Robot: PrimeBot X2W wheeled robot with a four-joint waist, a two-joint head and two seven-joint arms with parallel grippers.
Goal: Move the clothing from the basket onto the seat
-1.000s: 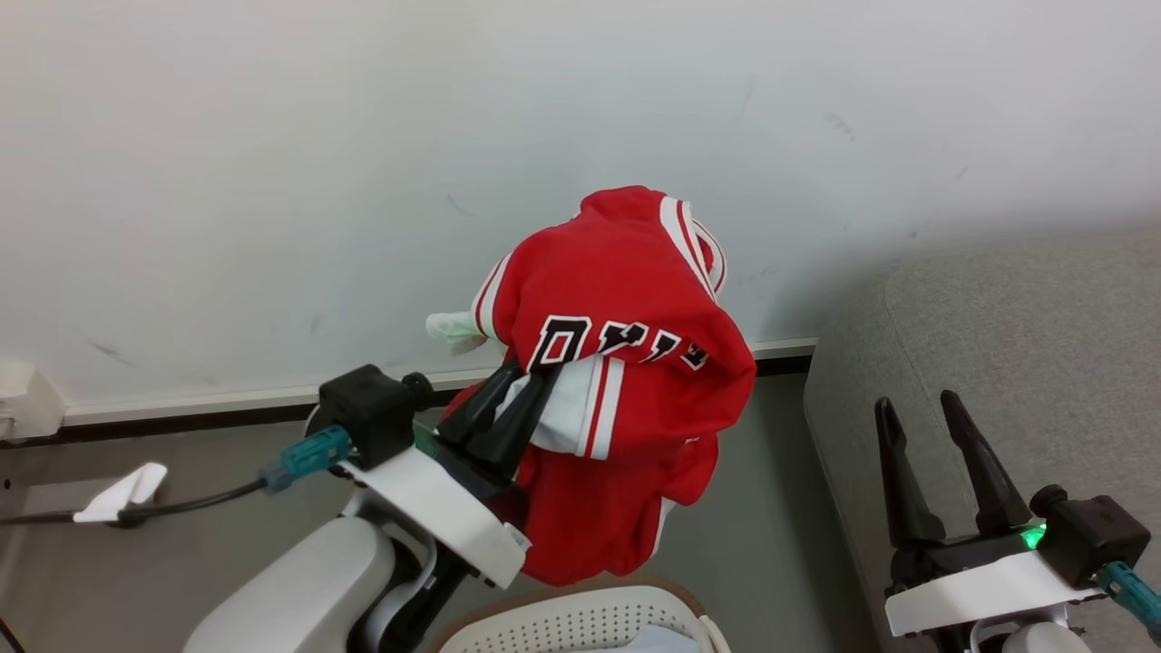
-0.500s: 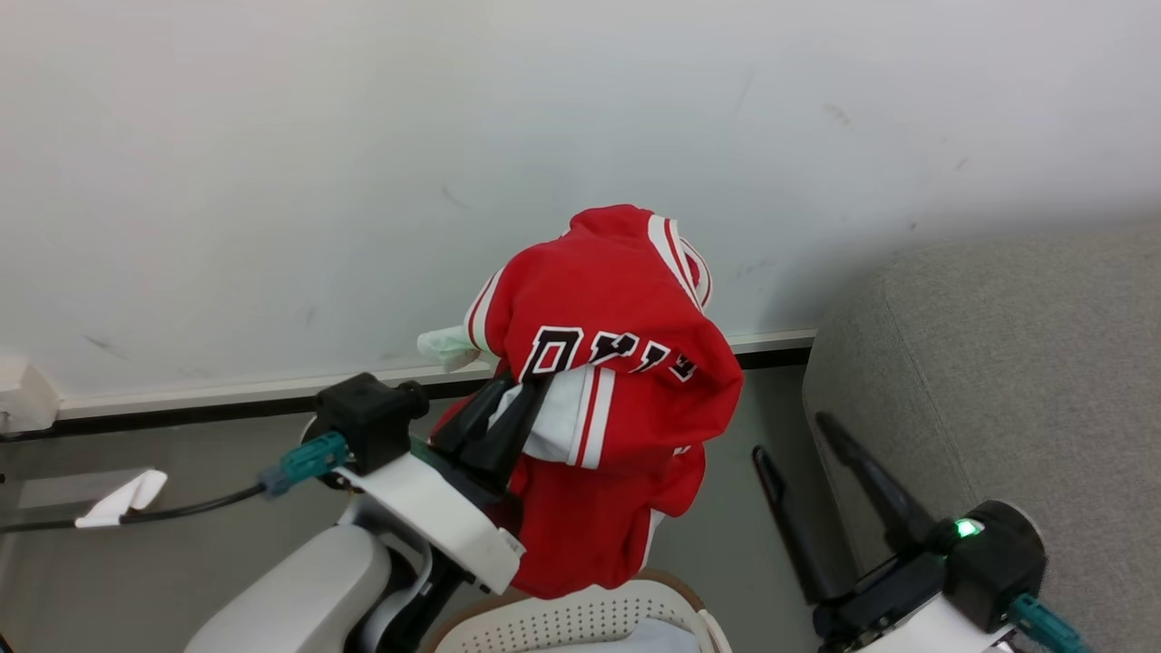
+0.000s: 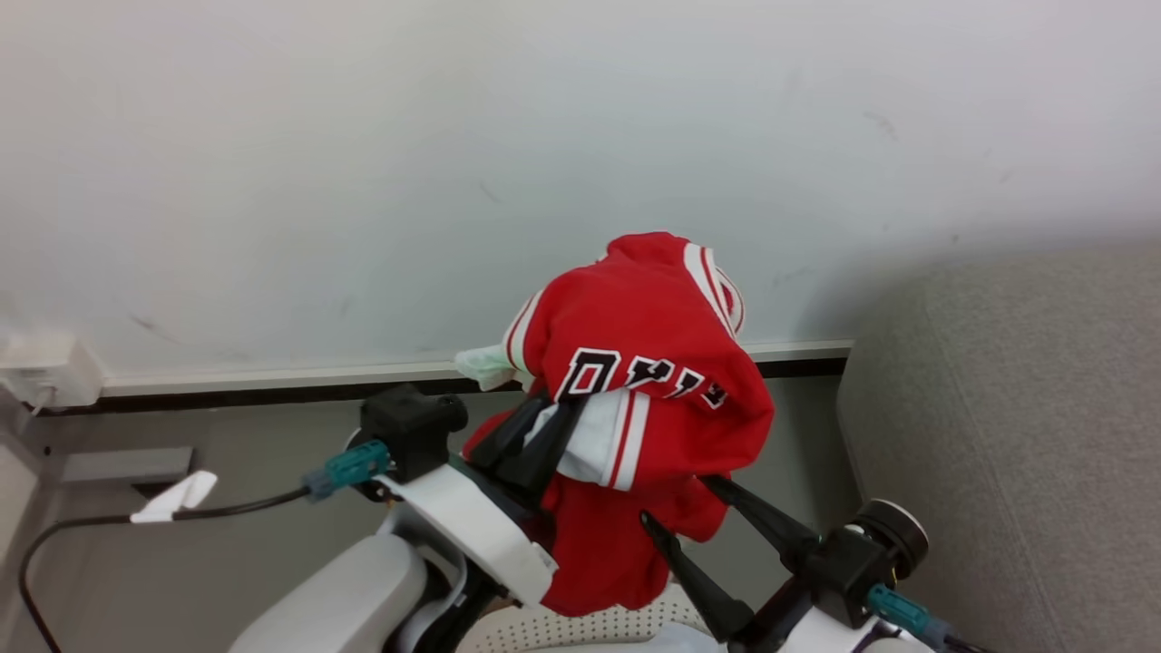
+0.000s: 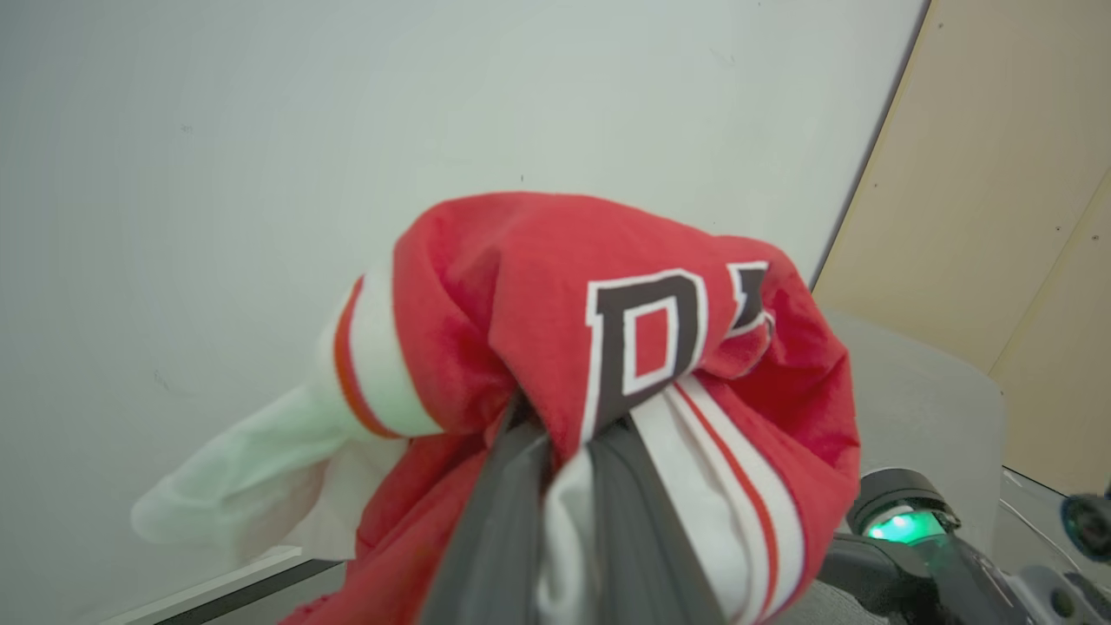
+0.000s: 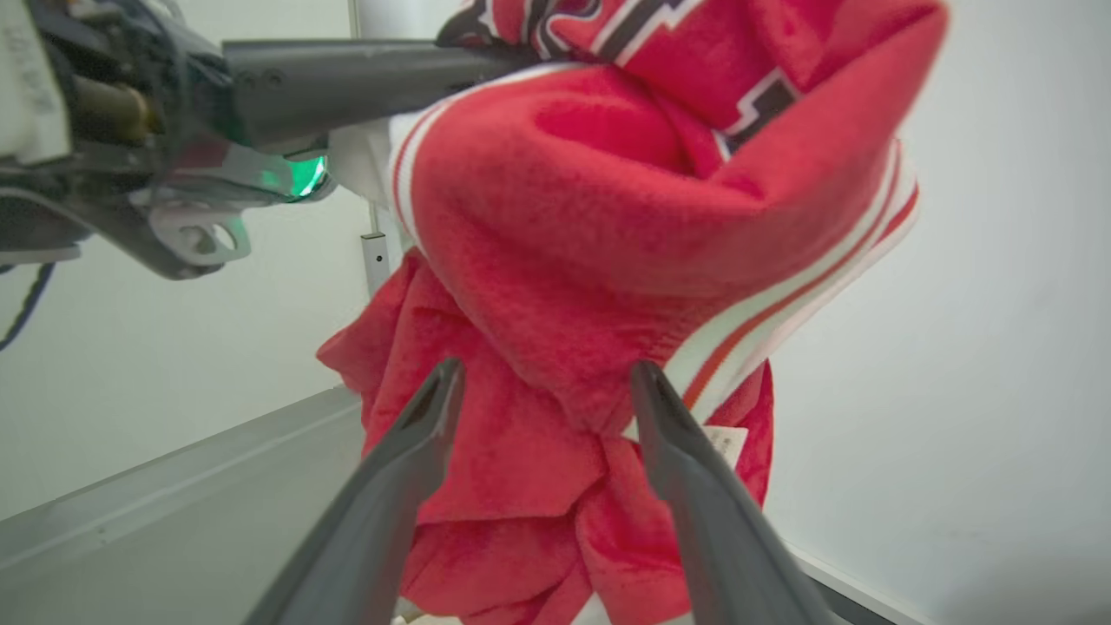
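Hanging bunched from the left gripper (image 3: 544, 413), the jersey (image 3: 635, 363) is in the air over the basket (image 3: 590, 628). In the head view its lowest fold sits just above the basket's far wall. The left fingers (image 4: 495, 521) are pressed together on a fold of white trim and red cloth, just under the black-and-white lettering. A pale cloth (image 3: 485, 365) pokes out of the bundle on the side towards the wall (image 3: 363, 181).

The right gripper (image 3: 677, 500) points up at the jersey's lower part with its fingers (image 5: 386, 495) wide apart. In the right wrist view the red cloth hangs between and beyond the two tips, and I cannot tell whether either tip touches it.

The seat (image 3: 998, 408) stands to the right of the basket. The jersey hangs clear of it, with a strip of floor (image 3: 798, 435) showing between them.
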